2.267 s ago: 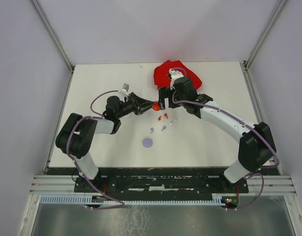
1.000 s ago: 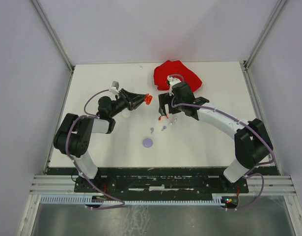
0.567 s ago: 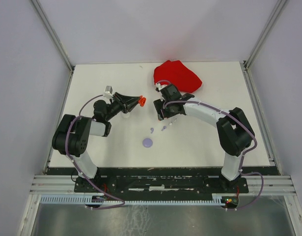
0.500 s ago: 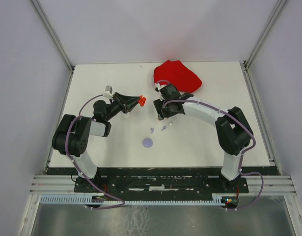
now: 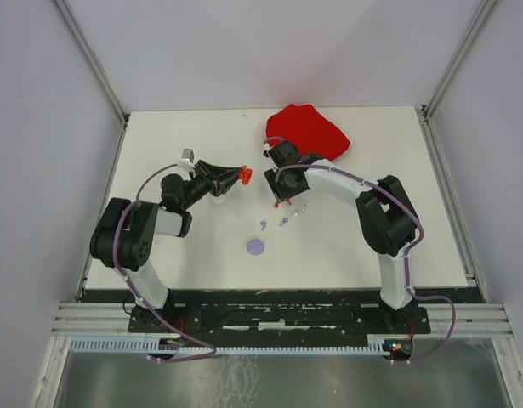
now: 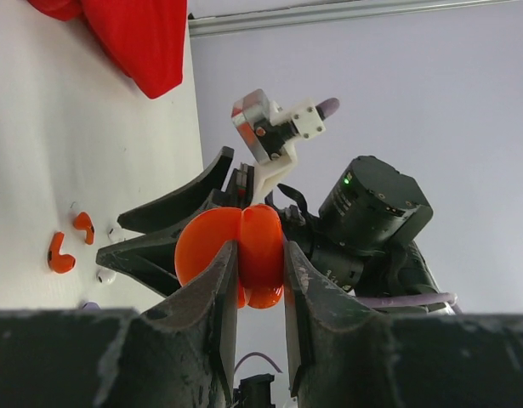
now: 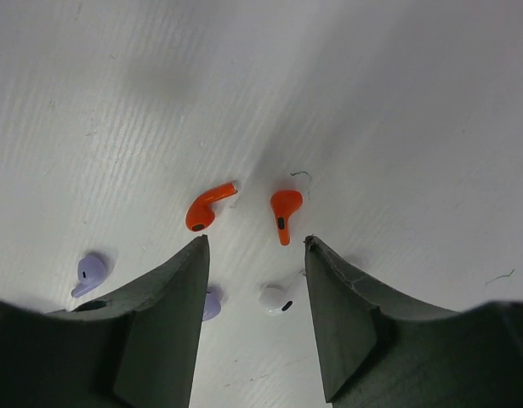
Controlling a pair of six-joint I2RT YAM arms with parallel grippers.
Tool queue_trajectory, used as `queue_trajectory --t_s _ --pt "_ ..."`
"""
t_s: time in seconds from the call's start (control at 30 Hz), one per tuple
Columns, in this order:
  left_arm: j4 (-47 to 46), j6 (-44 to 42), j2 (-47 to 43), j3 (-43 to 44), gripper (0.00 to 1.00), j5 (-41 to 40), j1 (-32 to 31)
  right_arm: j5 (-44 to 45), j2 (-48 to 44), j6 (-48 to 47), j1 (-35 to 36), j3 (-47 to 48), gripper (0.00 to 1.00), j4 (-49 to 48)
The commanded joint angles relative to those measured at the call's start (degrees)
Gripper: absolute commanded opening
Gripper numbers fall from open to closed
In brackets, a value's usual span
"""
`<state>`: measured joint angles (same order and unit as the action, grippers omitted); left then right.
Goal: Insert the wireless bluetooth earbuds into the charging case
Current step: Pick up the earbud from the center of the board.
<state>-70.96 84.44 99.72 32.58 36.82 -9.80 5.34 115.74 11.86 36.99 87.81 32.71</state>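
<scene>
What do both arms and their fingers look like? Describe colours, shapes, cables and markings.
Both arms match: the left arm and right arm have bulky black joint housings joined by white links, with a lilac cable looping along each. The fingers are matte black, tapering wedges. A white bracket holds the wrist camera, and a small green light glows on a right-arm joint.

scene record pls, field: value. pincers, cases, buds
left pincer: shut on red case, lid looks open
right pincer: open, empty, above the buds
red earbuds: two, loose on table
lilac earbuds: two, loose
white earbud: one, loose
lilac case: on table, nearer the arm bases than the buds
red cloth: far side of table
</scene>
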Motion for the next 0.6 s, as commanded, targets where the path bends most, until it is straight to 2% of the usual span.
queue_trajectory --t_s 0.0,0.57 --pt "-4.1 3.0 -1.1 -0.1 0.03 1.6 0.5 -0.5 1.7 -1.7 -1.1 3.7 0.57 1.6" --pt "-4.9 3.3 -0.2 -0.1 0.03 1.3 0.7 -7.0 7.3 -4.5 -3.7 9.1 0.54 5.1"
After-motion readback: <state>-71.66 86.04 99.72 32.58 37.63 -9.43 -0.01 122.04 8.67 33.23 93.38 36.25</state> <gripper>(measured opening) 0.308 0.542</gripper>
